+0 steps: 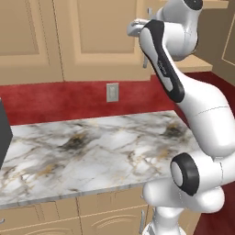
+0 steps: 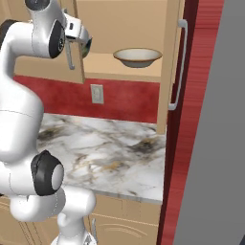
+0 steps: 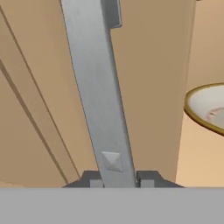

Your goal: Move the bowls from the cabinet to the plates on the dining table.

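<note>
Gripper jaws clamped on cabinet door's silver bar handle; brown-rimmed white bowl on cabinet shelf, marble bench below.

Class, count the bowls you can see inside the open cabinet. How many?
2: a brown-rimmed white bowl sits on the cabinet shelf; a grey-green bowl peeks out behind the gripper, mostly hidden.
</note>
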Controlling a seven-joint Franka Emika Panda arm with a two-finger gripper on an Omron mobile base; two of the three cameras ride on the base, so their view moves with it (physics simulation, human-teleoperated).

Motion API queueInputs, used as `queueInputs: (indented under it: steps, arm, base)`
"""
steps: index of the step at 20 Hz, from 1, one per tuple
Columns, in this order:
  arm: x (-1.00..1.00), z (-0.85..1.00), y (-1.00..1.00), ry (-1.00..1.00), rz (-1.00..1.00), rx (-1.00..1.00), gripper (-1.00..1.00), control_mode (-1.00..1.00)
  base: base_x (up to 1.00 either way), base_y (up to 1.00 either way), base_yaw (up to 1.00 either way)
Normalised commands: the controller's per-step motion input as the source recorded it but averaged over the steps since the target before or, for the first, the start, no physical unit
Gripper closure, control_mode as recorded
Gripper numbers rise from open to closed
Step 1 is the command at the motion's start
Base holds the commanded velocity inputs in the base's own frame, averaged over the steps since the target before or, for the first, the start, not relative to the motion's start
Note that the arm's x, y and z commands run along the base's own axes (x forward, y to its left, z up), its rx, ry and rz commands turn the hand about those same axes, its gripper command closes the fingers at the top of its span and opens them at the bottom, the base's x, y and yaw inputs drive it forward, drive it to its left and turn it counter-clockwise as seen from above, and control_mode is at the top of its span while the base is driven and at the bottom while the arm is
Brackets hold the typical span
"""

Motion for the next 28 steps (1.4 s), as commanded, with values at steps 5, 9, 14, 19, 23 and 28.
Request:
queueInputs:
  steps: [5,9,14,19,23,28]
  arm:
    - [-0.35,-0.18,0.60,0.00,0.00,0.01,1.00,-1.00]
    - [-0.32,-0.16,0.62,-0.01,0.00,0.00,1.00,-1.00]
    - [-0.32,-0.17,0.62,0.00,0.00,0.00,1.00,-1.00]
    - [-0.35,-0.20,0.62,0.00,0.00,-0.02,1.00,-1.00]
    - [-0.39,-0.19,0.59,0.00,0.00,-0.01,1.00,-1.00]
    - [-0.44,-0.17,0.55,0.00,-0.01,0.00,1.00,-1.00]
  base:
    - [0.00,0.00,0.00]
    - [0.00,0.00,0.00]
    - [0.00,0.00,0.00]
    - [0.00,0.00,0.00]
    - [0.00,0.00,0.00]
    - [0.00,0.00,0.00]
